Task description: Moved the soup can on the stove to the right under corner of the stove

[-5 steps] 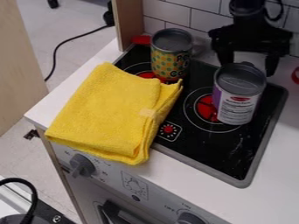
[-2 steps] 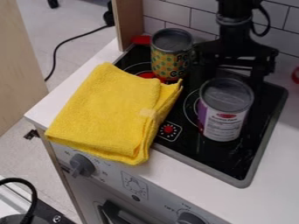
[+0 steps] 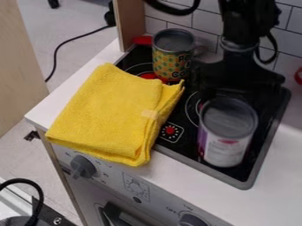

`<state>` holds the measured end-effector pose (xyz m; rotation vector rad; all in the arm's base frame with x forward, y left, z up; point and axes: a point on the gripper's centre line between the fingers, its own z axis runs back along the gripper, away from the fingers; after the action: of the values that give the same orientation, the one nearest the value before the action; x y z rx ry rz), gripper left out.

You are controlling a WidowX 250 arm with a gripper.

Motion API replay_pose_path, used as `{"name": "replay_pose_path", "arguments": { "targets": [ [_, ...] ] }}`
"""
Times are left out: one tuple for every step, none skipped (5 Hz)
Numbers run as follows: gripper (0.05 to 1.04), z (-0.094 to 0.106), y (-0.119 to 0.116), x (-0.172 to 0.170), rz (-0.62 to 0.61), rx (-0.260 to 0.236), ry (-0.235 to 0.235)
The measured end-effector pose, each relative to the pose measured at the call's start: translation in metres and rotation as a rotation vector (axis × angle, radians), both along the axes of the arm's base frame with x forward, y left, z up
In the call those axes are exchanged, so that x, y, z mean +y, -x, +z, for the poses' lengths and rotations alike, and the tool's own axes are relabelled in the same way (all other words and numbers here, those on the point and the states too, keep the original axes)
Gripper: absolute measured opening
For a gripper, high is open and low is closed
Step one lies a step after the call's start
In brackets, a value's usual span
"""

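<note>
At your lower left, a black cable [image 3: 39,196] loops in, cut off by the view's edge. The yellow cloth [image 3: 112,110] lies folded over the counter and the stove's left front part, so you can't see what's under it. Behind it stands the patterned can [image 3: 171,59], upright, its base partly hidden. The right-hand knob [image 3: 191,220] is cut off below. Your soup can [image 3: 227,132] stands upright on the stove [image 3: 239,182], near its right front corner. Just behind it, your black gripper [image 3: 239,79] hangs low, dark against dark glass and partly hidden; you can't tell how its jaws stand. A red thing [image 3: 299,75] is cut off at the right edge.
</note>
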<state>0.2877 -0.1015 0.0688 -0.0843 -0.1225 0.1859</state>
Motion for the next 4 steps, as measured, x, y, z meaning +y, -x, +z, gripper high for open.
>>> {"name": "replay_pose_path", "arguments": {
  "targets": [
    [0.999,-0.003,0.013,-0.009,0.028,-0.008,0.003],
    [0.999,-0.005,0.016,-0.020,0.041,-0.027,0.008],
    [0.999,-0.004,0.013,-0.020,0.060,-0.040,0.016],
    [0.999,0.002,0.004,-0.015,0.076,-0.064,0.020]
  ]
}}
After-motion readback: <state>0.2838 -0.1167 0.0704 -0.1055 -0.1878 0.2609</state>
